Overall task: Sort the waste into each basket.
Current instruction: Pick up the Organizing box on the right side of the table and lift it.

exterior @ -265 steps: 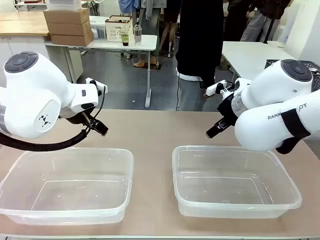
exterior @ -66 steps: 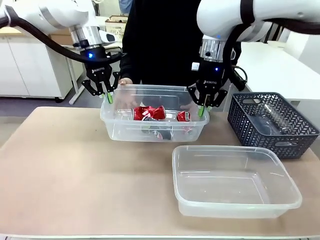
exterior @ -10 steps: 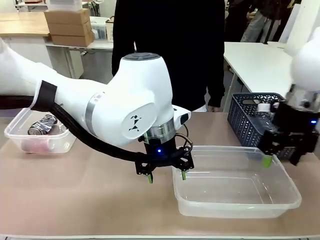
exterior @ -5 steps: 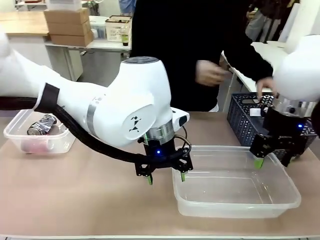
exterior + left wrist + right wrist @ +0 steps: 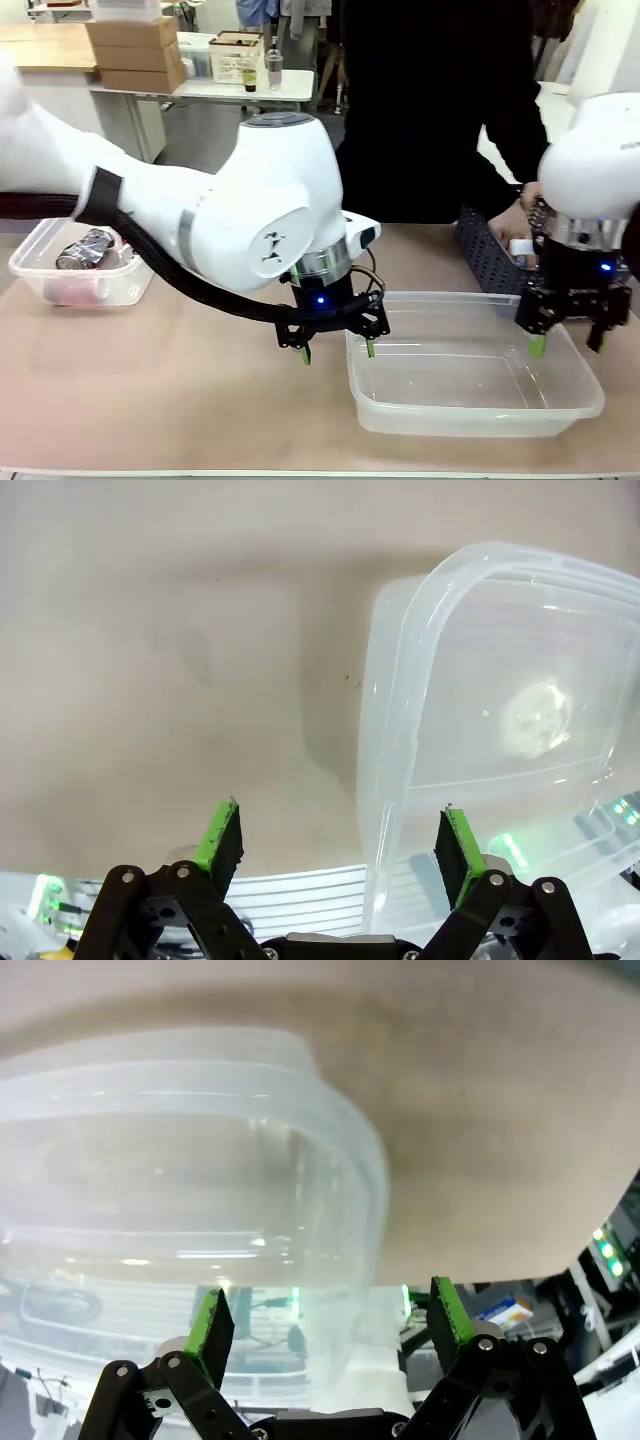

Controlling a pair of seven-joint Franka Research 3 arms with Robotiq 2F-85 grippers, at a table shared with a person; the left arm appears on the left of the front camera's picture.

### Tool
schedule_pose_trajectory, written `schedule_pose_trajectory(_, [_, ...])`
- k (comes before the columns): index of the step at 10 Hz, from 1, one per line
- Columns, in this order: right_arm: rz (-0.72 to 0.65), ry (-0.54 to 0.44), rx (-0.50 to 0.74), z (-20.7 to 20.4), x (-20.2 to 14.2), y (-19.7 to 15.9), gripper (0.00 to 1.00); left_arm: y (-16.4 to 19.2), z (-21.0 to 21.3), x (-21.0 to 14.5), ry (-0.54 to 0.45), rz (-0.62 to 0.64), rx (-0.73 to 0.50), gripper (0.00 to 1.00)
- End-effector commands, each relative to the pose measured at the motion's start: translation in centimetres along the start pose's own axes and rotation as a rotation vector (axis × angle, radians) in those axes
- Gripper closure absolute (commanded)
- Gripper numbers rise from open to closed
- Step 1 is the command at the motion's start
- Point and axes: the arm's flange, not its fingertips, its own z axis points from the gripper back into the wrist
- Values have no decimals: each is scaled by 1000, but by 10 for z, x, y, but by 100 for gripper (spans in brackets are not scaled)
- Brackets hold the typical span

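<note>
An empty clear basket [image 5: 470, 412] lies at the front right of the table. My left gripper [image 5: 336, 349] hangs open over its left rim, one finger on each side of the wall. In the left wrist view that rim [image 5: 385, 770] runs up between the left gripper's [image 5: 340, 840] green pads. My right gripper [image 5: 567, 343] is open astride the right end of the same basket. The right wrist view shows the basket's rounded corner [image 5: 368, 1175] just beyond that gripper [image 5: 330, 1318]. A second clear basket [image 5: 35, 282] at the far left holds waste: a silver can [image 5: 86, 249] on top of red cans.
A dark blue lattice basket [image 5: 487, 255] stands at the back right, with a person's hand [image 5: 521, 217] on it and the dark-clothed body leaning over the table's far edge. The tan table [image 5: 160, 390] lies bare between the two clear baskets.
The person has leaned right and put a hand on the dark lattice basket. My right gripper has come down and slightly right to the clear basket's right end. My left gripper has come across to that basket's left rim.
</note>
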Motion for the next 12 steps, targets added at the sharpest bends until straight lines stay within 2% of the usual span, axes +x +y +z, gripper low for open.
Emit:
schedule_pose_trajectory(1, [-48,29,-47,-1,3,0,0,-3,-11,9,-1,-19,-1,0])
schedule_pose_trajectory(3, [-11,69,-20,-20,12,7,0,-2,-19,16,2,-18,-7,0])
schedule_pose_trajectory(4, [-10,56,-2,-23,11,7,0,-3,-21,17,-23,-23,-7,0])
schedule_pose_trajectory(5, [-13,25,4,-22,8,5,0,-3,-21,18,-72,-36,-5,8])
schedule_pose_trajectory(6, [3,-11,27,-20,4,2,0,-4,-19,17,-98,-65,-15,57])
schedule_pose_trajectory(7, [3,-42,48,-17,0,0,56,-4,-17,16,-102,-74,-13,65])
schedule_pose_trajectory(8, [-6,-55,67,-16,-1,-2,57,-4,-17,15,-104,-76,-15,100])
schedule_pose_trajectory(9, [-9,-65,80,-16,-1,-3,100,-3,-16,14,-105,-77,-11,100])
schedule_pose_trajectory(10, [-3,-65,82,-17,-1,-3,100,-3,-14,14,-107,-73,-9,100])
schedule_pose_trajectory(11, [3,-63,78,-17,-1,-2,100,-2,-13,13,-112,-67,-15,93])
schedule_pose_trajectory(12, [6,-59,76,-18,-1,-3,84,-1,-11,12,-112,-64,-18,100])
